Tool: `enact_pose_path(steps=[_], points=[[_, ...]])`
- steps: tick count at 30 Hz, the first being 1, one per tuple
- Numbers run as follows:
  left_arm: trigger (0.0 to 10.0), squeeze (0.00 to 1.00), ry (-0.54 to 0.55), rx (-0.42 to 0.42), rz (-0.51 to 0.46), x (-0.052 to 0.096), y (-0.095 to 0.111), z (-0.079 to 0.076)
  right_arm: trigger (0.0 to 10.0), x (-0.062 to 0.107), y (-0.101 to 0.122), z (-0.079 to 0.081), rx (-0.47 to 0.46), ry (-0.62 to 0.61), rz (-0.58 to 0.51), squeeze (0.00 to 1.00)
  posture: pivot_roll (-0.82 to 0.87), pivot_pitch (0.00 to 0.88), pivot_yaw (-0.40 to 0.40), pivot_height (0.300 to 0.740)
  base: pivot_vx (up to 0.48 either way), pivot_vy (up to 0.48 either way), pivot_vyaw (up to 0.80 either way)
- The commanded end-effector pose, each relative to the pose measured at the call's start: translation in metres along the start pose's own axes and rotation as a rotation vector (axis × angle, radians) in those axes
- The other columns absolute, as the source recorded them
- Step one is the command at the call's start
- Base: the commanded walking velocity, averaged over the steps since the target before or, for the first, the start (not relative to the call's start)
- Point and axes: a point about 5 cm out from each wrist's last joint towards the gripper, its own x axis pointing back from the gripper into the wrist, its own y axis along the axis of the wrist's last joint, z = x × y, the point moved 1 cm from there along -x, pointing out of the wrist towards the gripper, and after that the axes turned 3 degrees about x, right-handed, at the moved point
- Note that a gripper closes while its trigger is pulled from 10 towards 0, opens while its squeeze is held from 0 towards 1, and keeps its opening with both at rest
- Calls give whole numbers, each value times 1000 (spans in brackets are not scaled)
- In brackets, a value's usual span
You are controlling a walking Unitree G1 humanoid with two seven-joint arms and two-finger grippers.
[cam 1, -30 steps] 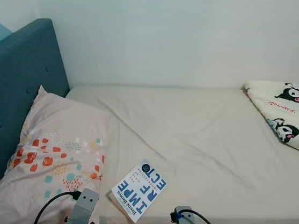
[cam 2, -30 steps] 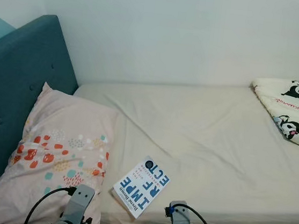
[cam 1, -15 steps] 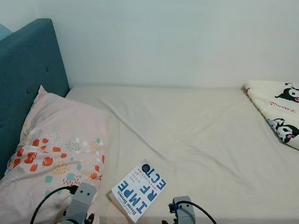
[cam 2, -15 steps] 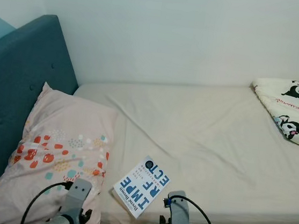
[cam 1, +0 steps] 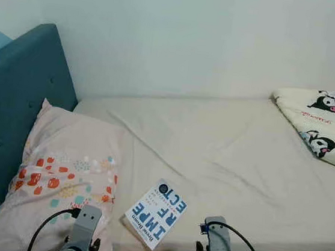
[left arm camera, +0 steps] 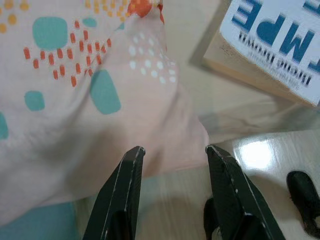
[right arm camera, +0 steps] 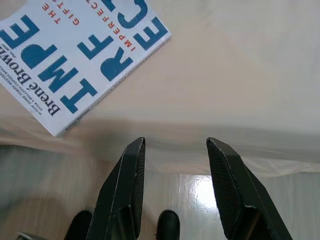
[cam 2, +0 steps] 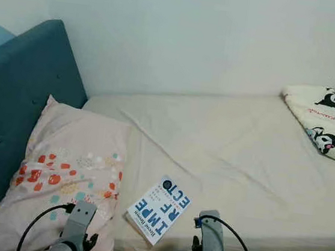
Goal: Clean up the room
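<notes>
- Both pairs of black fingers are seen spread apart and empty; nothing is held or touched by either.
- The left gripper is poised at the near edge of the bed, its fingertips hanging over the pillow's near corner, with glossy floor visible below.
- The right gripper is poised at the same near edge, its fingertips above the sheet's overhang and just beside the book's lower corner.
- The book, white with large blue lettering, is shown lying flat on the bed at its near edge, just beside the pillow, with one corner reaching the edge of the mattress.
- The step in hand is judged to be the approach to the book: the robot is stationed before the bed, but no grasp is yet made.
- The next move is judged to call for the right gripper to be brought over the book's overhanging corner, so that one finger can be passed beneath the cover; a flat book on a soft sheet offers little purchase elsewhere.
- A cartoon-print blanket is seen folded at the bed's far right corner, well apart from the book, and a blue headboard is seen behind the pillow at the left end.
</notes>
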Motion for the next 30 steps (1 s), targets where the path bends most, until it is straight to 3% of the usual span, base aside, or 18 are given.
enact_pose_path(steps=[1, 13, 22, 30], points=[[10000, 0, -5, -10, 10, -1, 0, -3, 10000, -2, 3, 4, -16, 13, 4, 0, 13, 0, 27, 740, 0, 0, 0], [10000, 0, -28, 11, -19, 0, 1, -7, 10000, -2, 5, 13, -29, 23, -21, 0, 34, 0, 25, 740, 0, 0, 0], [10000, 0, 16, 50, -104, 0, 15, 6, 10000, -6, 30, 16, -21, 41, -143, 0, 37, 0, 23, 740, 0, 0, 0], [10000, 0, 7, 63, -136, 0, 21, 8, 10000, -7, 40, 14, -27, 55, -180, 0, 39, 0, 24, 740, 0, 0, 0]])
